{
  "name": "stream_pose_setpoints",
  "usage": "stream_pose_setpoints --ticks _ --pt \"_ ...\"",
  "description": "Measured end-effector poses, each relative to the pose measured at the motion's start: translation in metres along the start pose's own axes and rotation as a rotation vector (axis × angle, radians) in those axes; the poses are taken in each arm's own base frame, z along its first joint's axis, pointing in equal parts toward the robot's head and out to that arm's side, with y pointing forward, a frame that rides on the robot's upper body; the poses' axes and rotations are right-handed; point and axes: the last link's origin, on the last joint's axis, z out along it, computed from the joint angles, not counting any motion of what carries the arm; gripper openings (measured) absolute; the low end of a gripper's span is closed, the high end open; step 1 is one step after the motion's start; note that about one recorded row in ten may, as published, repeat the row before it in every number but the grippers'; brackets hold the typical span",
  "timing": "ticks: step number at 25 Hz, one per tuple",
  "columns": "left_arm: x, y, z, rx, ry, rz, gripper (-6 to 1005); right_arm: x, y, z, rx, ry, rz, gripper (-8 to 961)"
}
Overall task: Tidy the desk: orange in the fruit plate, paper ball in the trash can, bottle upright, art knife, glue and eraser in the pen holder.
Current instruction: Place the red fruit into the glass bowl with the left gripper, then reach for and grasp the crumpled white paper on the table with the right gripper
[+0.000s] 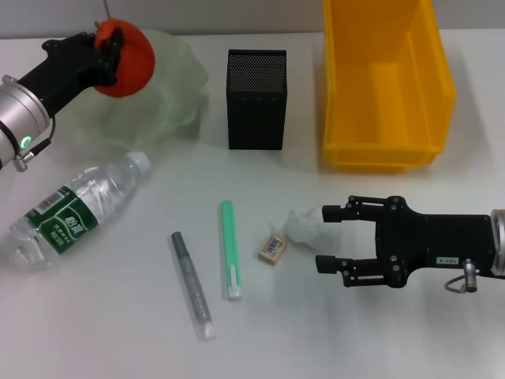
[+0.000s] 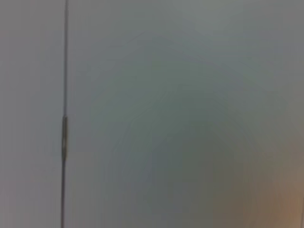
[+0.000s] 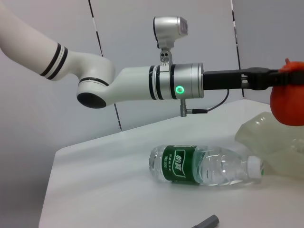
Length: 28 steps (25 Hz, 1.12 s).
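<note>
My left gripper (image 1: pixel 113 49) is shut on the orange (image 1: pixel 132 59) and holds it over the pale green fruit plate (image 1: pixel 170 87) at the back left. The orange (image 3: pixel 287 95) also shows above the plate (image 3: pixel 275 142) in the right wrist view. The bottle (image 1: pixel 75 209) lies on its side at the left, seen too as bottle (image 3: pixel 204 166). My right gripper (image 1: pixel 325 237) stands open beside the paper ball (image 1: pixel 306 227), fingers on either side of its right end. The eraser (image 1: pixel 271 247) lies just left of the ball. The black pen holder (image 1: pixel 256 99) and yellow trash can (image 1: pixel 387 83) stand at the back.
A green stick-shaped tool (image 1: pixel 230 249) and a grey one (image 1: pixel 192 284) lie side by side in the middle front of the white table. The grey tool's tip (image 3: pixel 206 222) shows in the right wrist view. The left wrist view shows only a blurred grey surface.
</note>
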Motion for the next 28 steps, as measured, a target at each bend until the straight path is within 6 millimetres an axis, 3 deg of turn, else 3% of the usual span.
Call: stream_pose_setpoints --ticks 5,14,19,20,22,23,27,28 --pt "-0.002 -0.002 0.0 0.02 -0.008 -0.017 172 0.001 0.001 -0.001 0.001 0.0 0.002 762" --pt "-0.003 -0.002 -0.002 0.025 -0.006 -0.032 378 0.001 0.001 -0.001 0.002 0.0 0.002 762" --pt "-0.003 -0.002 -0.002 0.02 -0.003 -0.035 552 0.001 0.001 -0.001 0.001 0.0 0.0 762" --pt "0.005 0.009 -0.008 -0.082 0.05 -0.08 587 0.001 0.001 -0.001 0.001 0.0 0.0 762" --pt "0.007 0.013 -0.012 -0.141 0.057 -0.091 744 0.0 0.0 0.0 0.001 -0.001 -0.002 762" --pt "0.014 0.023 -0.021 -0.265 0.063 -0.099 823 -0.001 0.0 0.0 0.0 -0.002 -0.004 762" --pt "0.022 0.042 -0.04 -0.481 0.026 -0.082 855 -0.003 -0.001 0.003 -0.002 -0.009 -0.008 761" --pt "0.022 0.05 -0.053 -0.573 0.004 -0.064 855 -0.004 -0.001 0.003 0.0 -0.014 -0.009 761"
